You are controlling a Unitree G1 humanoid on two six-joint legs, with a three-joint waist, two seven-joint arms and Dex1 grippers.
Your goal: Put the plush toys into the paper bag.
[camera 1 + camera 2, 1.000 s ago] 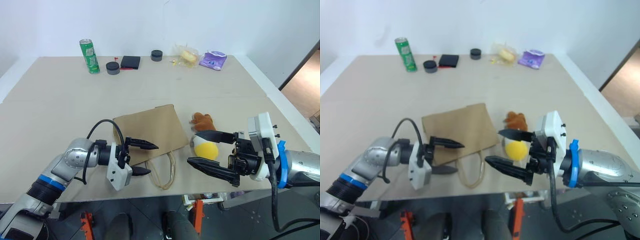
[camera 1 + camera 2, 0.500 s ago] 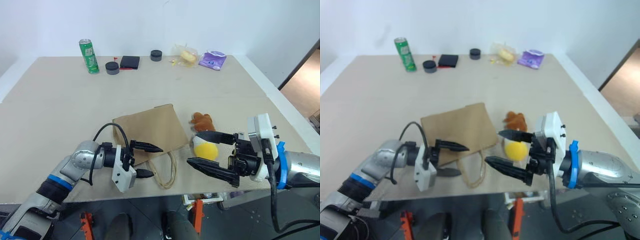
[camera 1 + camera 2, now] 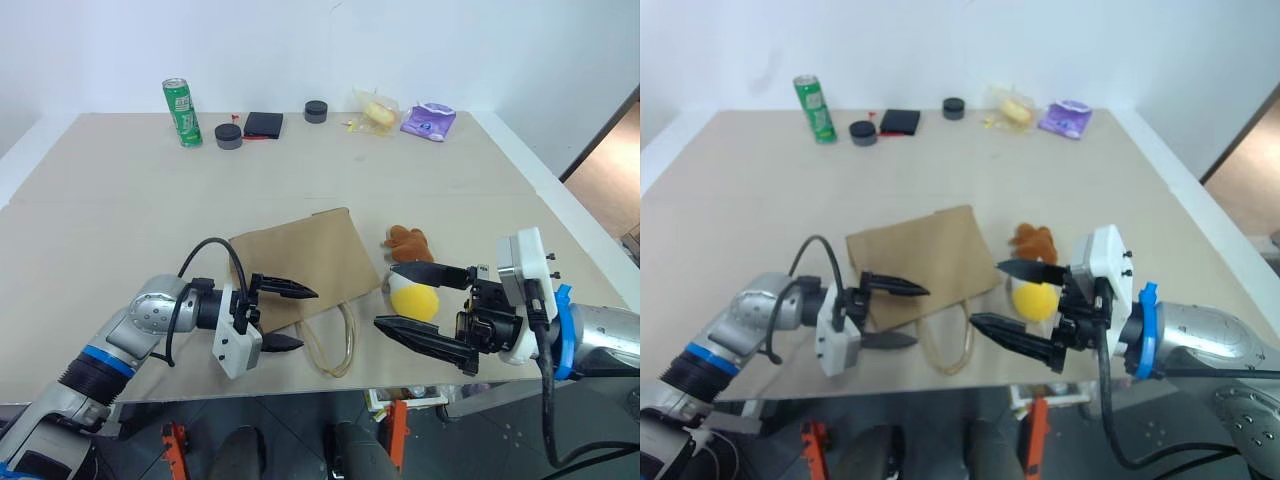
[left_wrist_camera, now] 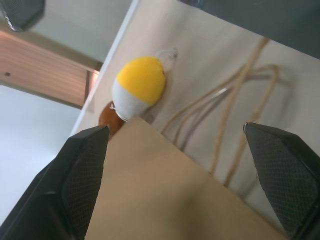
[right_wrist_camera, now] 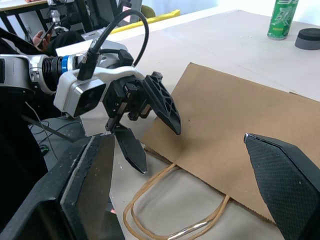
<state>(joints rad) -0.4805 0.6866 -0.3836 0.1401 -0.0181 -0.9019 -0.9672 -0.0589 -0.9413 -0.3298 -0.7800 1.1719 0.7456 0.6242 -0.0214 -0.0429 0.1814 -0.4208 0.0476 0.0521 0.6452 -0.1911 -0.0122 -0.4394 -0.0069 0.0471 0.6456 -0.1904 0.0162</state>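
At lower left of the head view, the left gripper [image 3: 283, 316] hovers with jaws spread at the mouth of the flat brown paper bag [image 3: 295, 255], lying centre frame, handles toward the near edge. Nothing is bagged yet; I judge the mouth needs lifting open first. Right of centre lie the yellow-and-white plush [image 3: 413, 298] and brown bear plush [image 3: 407, 240], behind the empty, wide-open right gripper [image 3: 410, 300].

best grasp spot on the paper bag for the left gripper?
Likely the handle loops at the near edge of the paper bag. The bag lies flat and closed, so its panel gives no pinchable edge. The left gripper, open, already points at them from the robot's left.
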